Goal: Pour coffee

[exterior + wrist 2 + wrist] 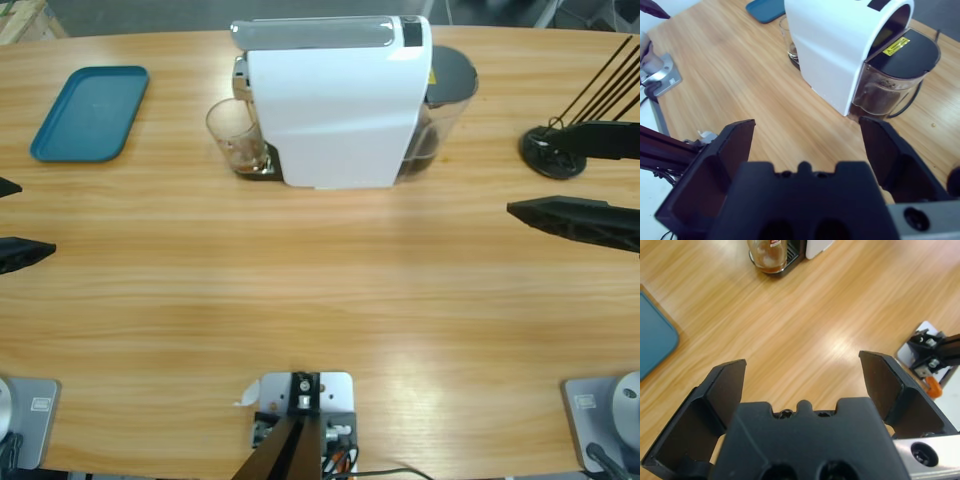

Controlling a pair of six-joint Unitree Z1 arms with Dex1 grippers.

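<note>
The coffee (243, 153) is a thin dark layer at the bottom of a small clear glass (235, 135). This glass stands upright on the black drip tray (262, 168) of the white coffee machine (335, 100), just under its spout, at the far middle of the wooden table (320, 290). Behind the machine sits its water tank with a black lid (907, 52). A blue tray (90, 112) lies well apart from the glass, near the table's far corner. The left gripper (802, 385) hangs over bare wood, jaws wide apart — nothing between them. The right gripper (807, 142) faces the machine, jaws also spread and holding nothing.
</note>
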